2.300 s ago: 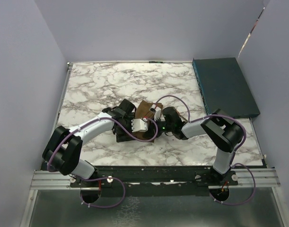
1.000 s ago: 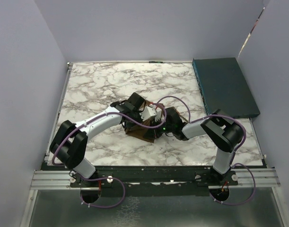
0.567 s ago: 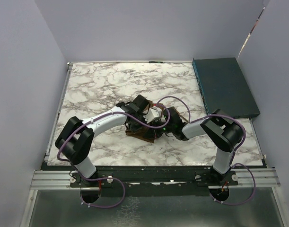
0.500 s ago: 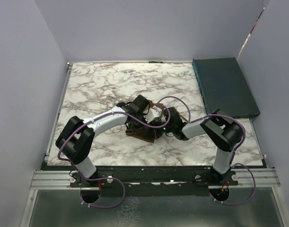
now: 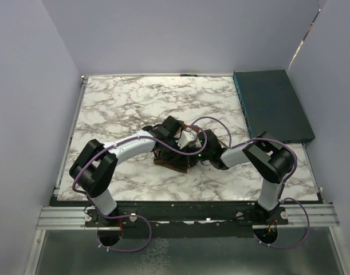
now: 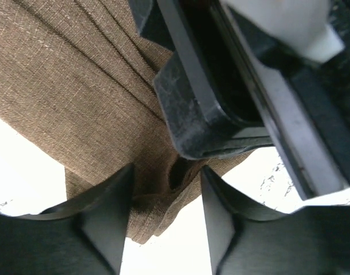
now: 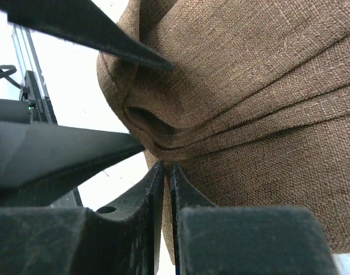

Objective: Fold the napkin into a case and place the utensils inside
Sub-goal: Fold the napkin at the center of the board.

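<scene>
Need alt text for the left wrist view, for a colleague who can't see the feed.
The left gripper stands open over a bunched corner of the folded brown napkin, with a fold lying between its jaws. The right gripper's black fingers crowd in from the upper right, and the white marble table shows at the lower left.

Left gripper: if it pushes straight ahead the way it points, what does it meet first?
The napkin, whose folded edge lies between the open fingers of the left gripper. The right gripper sits just beyond, though depth there is unclear.
</scene>
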`<action>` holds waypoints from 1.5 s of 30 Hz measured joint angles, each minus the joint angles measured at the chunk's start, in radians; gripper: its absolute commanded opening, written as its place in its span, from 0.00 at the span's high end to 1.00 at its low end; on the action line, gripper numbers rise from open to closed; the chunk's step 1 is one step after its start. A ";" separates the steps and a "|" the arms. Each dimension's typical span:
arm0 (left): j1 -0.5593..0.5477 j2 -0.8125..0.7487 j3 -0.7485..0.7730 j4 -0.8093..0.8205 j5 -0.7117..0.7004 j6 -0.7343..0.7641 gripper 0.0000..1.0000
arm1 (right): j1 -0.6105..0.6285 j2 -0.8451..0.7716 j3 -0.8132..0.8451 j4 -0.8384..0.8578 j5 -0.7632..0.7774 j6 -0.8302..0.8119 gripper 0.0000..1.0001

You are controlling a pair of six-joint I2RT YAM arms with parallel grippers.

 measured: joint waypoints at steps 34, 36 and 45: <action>0.000 -0.255 0.170 -0.263 0.050 0.018 0.01 | -0.001 -0.195 0.009 -0.082 -0.069 -0.097 0.84; 0.003 -0.284 0.169 -0.258 0.013 0.018 0.01 | -0.001 -0.195 0.032 -0.088 -0.069 -0.099 0.86; 0.094 -0.333 0.089 -0.163 -0.137 0.016 0.01 | 0.016 -0.061 0.247 -0.120 -0.062 -0.127 0.93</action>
